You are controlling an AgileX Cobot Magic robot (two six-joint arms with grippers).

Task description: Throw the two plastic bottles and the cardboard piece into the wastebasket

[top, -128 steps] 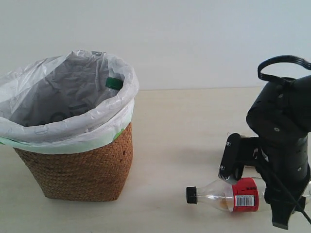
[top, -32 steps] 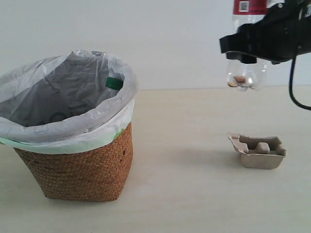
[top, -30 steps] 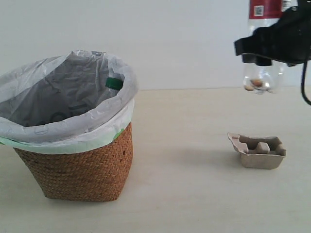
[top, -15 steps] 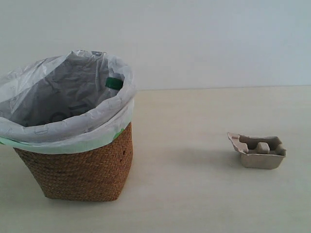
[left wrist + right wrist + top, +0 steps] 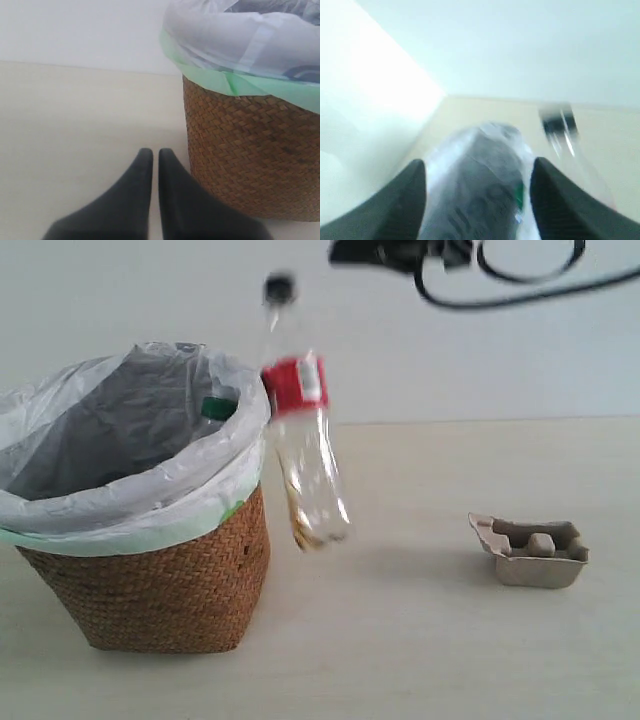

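Observation:
The wastebasket (image 5: 150,590), brown wicker with a white bag, stands at the left. Inside it, the green cap (image 5: 218,408) of one plastic bottle shows. The other plastic bottle (image 5: 300,455), with a black cap and red label, hangs blurred in mid-air, cap up, against the outside of the basket's right rim, with nothing holding it. The cardboard piece (image 5: 530,552) lies on the table at the right. My right gripper (image 5: 479,167) is open high above the wastebasket (image 5: 480,190), the blurred bottle (image 5: 560,125) off to one side. My left gripper (image 5: 151,152) is shut beside the wastebasket (image 5: 250,150).
A dark part of the right arm (image 5: 400,252) and its cable (image 5: 520,280) cross the top of the exterior view. The pale table (image 5: 420,660) runs back to a plain white wall.
The right arm has swung back in over the basket and its jaws have let the black-capped bottle go. The bottle now drops by the rim. The basket's rim has shifted slightly left.

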